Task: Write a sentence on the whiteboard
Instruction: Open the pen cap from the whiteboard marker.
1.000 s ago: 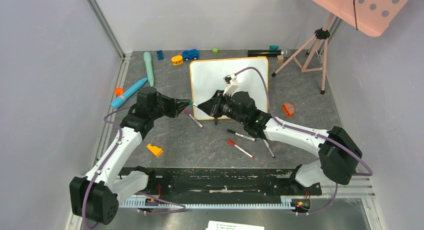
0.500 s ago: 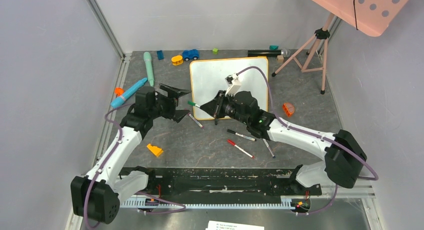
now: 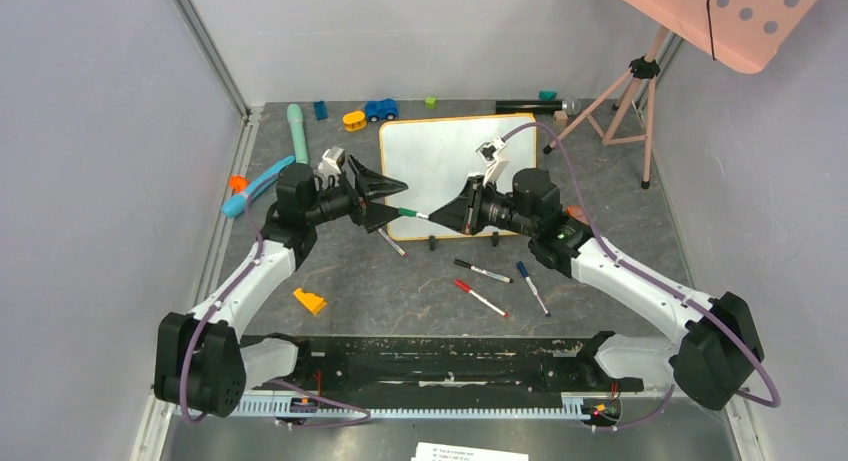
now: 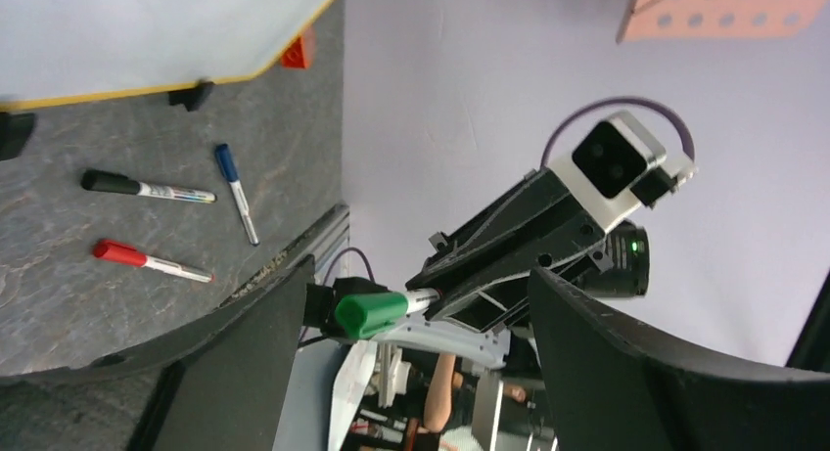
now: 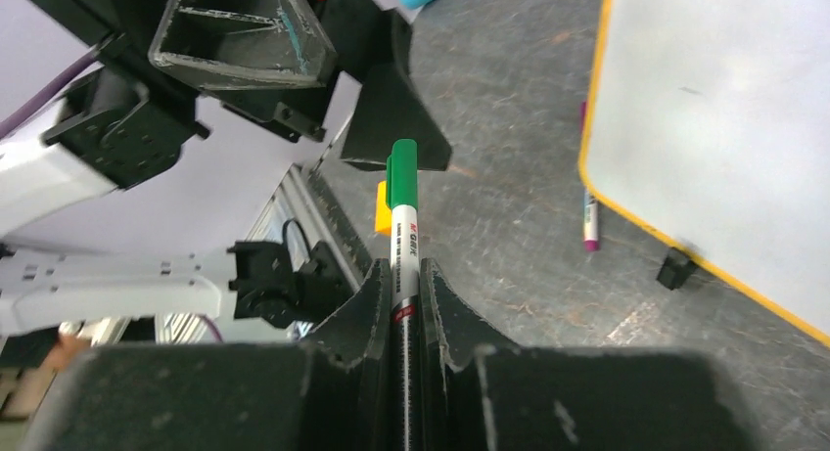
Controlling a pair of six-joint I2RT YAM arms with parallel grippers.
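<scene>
Overhead rear view; opposed wrist close-ups; whiteboard point(image 3: 430, 161) in all

A black marker point(image 3: 482, 271), a red marker point(image 3: 480, 298) and a blue marker point(image 3: 531, 287) lie loose on the grey table point(image 3: 400, 291). An orange wedge point(image 3: 309, 301) sits nearer, with a blue toy car point(image 3: 380, 109) and a pink tripod point(image 3: 643, 68) farther back.

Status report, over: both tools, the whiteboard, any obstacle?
Right tool shut on green marker, cap on. Left tool open around the cap. Whiteboard blank, no writing yet. Loose pens lie before the board.

Grey tabletop point(image 3: 400, 291) carries the whiteboard point(image 3: 430, 156), loose markers point(image 3: 482, 272), small toys point(image 3: 380, 109) and a tripod point(image 3: 600, 106)
</scene>
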